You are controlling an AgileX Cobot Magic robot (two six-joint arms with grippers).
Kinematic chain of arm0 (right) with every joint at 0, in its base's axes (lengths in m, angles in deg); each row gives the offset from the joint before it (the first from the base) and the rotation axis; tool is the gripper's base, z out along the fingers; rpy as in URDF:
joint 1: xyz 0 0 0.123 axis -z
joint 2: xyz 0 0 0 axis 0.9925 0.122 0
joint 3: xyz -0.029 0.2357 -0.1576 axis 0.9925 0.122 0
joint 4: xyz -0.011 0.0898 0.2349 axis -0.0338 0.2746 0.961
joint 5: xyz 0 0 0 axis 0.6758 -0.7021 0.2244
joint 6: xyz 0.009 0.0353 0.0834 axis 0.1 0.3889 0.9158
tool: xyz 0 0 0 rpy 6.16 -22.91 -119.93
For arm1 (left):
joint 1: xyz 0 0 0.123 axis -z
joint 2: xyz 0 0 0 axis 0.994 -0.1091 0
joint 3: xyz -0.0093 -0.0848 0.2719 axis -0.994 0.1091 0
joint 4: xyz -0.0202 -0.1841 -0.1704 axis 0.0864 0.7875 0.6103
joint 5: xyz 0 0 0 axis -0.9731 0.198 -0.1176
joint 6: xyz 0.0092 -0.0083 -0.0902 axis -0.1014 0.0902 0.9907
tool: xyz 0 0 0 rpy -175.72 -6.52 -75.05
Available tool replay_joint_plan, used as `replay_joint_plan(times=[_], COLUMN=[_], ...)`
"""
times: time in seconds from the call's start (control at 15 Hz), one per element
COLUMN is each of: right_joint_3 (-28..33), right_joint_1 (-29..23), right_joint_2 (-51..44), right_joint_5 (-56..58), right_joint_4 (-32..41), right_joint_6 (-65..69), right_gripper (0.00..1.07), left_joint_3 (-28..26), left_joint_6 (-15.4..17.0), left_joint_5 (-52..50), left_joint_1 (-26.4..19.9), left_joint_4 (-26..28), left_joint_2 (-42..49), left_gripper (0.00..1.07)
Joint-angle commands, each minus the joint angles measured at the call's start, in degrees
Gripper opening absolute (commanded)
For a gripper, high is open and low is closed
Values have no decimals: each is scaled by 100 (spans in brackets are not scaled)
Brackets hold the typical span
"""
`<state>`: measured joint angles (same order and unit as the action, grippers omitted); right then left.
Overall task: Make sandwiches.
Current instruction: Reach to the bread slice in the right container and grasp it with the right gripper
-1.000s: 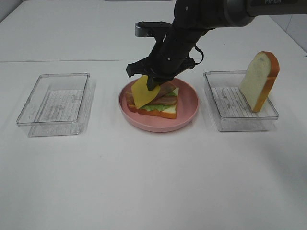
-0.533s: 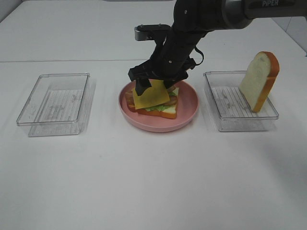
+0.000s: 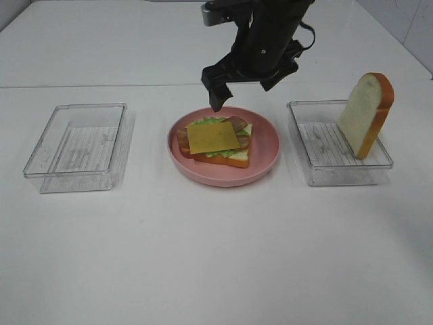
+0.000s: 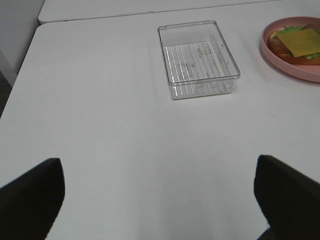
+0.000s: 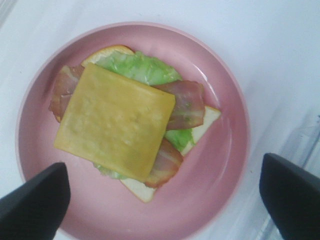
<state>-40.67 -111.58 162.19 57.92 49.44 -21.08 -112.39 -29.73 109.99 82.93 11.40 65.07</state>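
Note:
An open-faced sandwich stack (image 3: 215, 141) lies on the pink plate (image 3: 267, 161): a bread slice, green lettuce, bacon strips and a yellow cheese square (image 5: 115, 120) on top. My right gripper (image 3: 245, 89) hangs open just above the plate's far side, holding nothing; its wrist view looks straight down on the stack (image 5: 150, 125) between its dark fingertips (image 5: 35, 202). A second bread slice (image 3: 367, 114) leans upright in the clear tray on the right (image 3: 338, 172). My left gripper (image 4: 160, 210) stands open over bare table, far from the plate (image 4: 280, 60).
An empty clear tray (image 3: 78, 145) sits left of the plate, also seen in the left wrist view (image 4: 199, 59). White table surrounds everything, with a seam line behind the trays.
My right gripper opened and let the cheese square drop flat onto the stack, then rose and drew back from the plate. The left arm has not moved.

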Motion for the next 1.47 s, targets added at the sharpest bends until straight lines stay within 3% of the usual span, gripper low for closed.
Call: replay_joint_plan(times=[0.07, 0.27, 0.4, 0.93, 1.13, 1.47], right_joint_3=[-413, -871, -1077, -1037, -1031, -1031], right_joint_1=[80, 355, 945, 2693, 2951, 2951], right_joint_2=[-487, -728, -825, -745, -470, 149], right_joint_5=[779, 1335, 1627, 1530, 1524, 1450], right_joint_4=[-315, -332, -292, 550, 791, 825], right_joint_6=[229, 241, 275, 57, -46, -138], right_gripper=[99, 99, 99, 99, 99, 99], left_joint_3=[11, 11, 11, 11, 11, 11], left_joint_6=[29, 29, 29, 29, 29, 29], left_joint_5=[-23, -23, -23, -23, -23, -23], left_joint_1=[0, 0, 0, 0, 0, 0], left_joint_4=[23, 23, 23, 23, 23, 23], left_joint_2=[80, 80, 80, 80, 80, 80], left_gripper=[95, 95, 95, 95, 95, 95])
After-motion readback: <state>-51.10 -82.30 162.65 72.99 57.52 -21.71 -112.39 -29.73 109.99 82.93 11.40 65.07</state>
